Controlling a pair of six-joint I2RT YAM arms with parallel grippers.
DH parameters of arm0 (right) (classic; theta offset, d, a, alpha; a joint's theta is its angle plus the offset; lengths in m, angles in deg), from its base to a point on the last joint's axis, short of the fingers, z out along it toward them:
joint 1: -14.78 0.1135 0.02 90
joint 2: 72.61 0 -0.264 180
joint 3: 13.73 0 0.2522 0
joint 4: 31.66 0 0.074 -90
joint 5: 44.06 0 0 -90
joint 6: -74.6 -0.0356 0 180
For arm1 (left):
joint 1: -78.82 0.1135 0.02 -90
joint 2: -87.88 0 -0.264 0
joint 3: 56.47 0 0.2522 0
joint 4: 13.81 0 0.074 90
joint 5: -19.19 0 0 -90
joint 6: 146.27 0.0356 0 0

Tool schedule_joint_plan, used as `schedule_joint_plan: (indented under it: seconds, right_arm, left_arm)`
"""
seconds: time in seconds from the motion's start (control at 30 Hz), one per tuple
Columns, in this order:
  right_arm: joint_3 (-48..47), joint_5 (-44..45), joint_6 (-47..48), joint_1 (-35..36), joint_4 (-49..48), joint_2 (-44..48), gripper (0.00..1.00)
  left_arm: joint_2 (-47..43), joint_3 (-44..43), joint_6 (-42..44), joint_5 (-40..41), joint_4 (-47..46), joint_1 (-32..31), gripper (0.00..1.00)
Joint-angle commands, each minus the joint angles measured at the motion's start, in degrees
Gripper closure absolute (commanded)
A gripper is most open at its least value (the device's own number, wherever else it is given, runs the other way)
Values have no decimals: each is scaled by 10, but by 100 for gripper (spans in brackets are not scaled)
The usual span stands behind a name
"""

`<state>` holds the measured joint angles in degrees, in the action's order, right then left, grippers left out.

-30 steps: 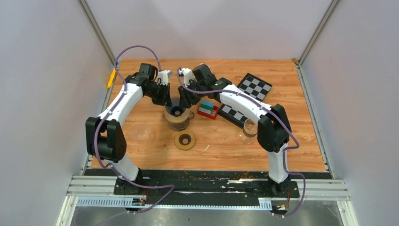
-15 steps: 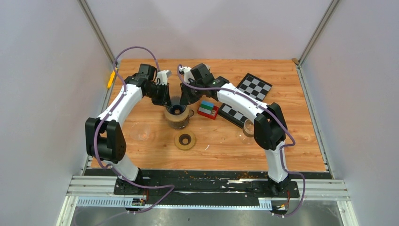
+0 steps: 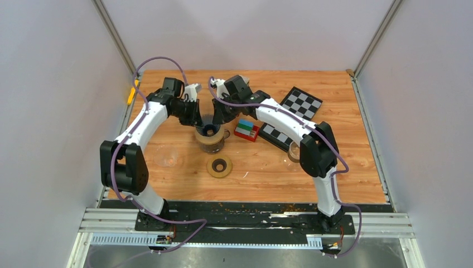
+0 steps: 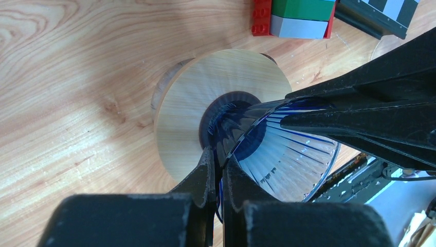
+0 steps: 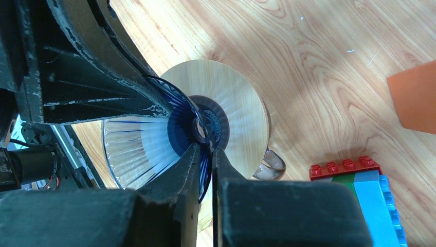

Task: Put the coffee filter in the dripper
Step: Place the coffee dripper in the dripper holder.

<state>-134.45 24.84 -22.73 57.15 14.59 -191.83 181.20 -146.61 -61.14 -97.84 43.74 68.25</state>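
Operator: Top view first. Where is the filter?

Observer: The filter (image 3: 210,130), taken to be the blue ribbed cone, stands mouth up over the dripper (image 3: 211,144). The left gripper (image 3: 196,116) reaches it from the left and the right gripper (image 3: 221,116) from the right. Both are equally near, on opposite sides of the rim.

Operator: And the left wrist view?

Observer: The left jaws are clamped on the near wall of the cone, apparently one finger inside and one outside. The cone's long axis runs from the wide rim to the tip, which points at the dark hole (image 4: 222,110) in the dripper's wooden disc (image 4: 205,87). The right fingers (image 4: 360,110) grip the far rim.

Operator: Right wrist?

Observer: It shows the same from the other side. The right jaws are closed on the rim, with the tip at the hole. Whether the cone is fully seated cannot be told. The coming move probably turns on keeping that axis lined up with the hole.
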Motion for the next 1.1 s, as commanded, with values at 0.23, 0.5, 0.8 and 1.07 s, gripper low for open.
schedule_joint_plan:
  seconds: [0.23, 0.5, 0.8, 1.07]
  right_arm:
    - [0, -2, 68, 31, 11, -68, 100]
    - [0, 3, 71, 32, 15, -87, 100]
    - [10, -1, 84, 34, 15, -100, 100]
    - [8, -1, 93, 34, 23, -102, 100]
  left_arm:
    - [57, 62, 48, 24, 13, -5, 100]
    - [67, 71, 48, 22, 10, -5, 100]
    - [77, 74, 48, 20, 9, -5, 100]
    - [91, 65, 48, 12, 18, -5, 100]
